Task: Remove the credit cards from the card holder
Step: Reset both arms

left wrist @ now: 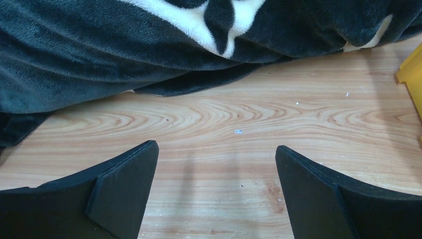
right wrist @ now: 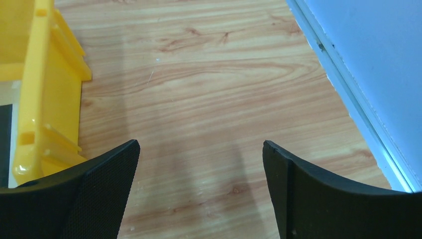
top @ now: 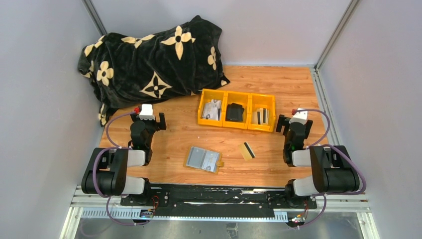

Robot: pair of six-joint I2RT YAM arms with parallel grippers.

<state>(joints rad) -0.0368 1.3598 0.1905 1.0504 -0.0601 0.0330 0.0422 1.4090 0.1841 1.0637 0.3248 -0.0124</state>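
The card holder (top: 203,159) lies open on the table (top: 278,89) between the arms, a gold card (top: 247,151) just beside it on the right. The left gripper (left wrist: 216,149) and right gripper (right wrist: 200,147) both hang spread wide, holding nothing.

No text, brand, number or sign can be read in any view. In the overhead frame, the credit cards (top: 211,161) inside the open card holder (top: 195,157) at lower centre carry print too small to make out. So do the items in the yellow bin tray (top: 234,126) above it.
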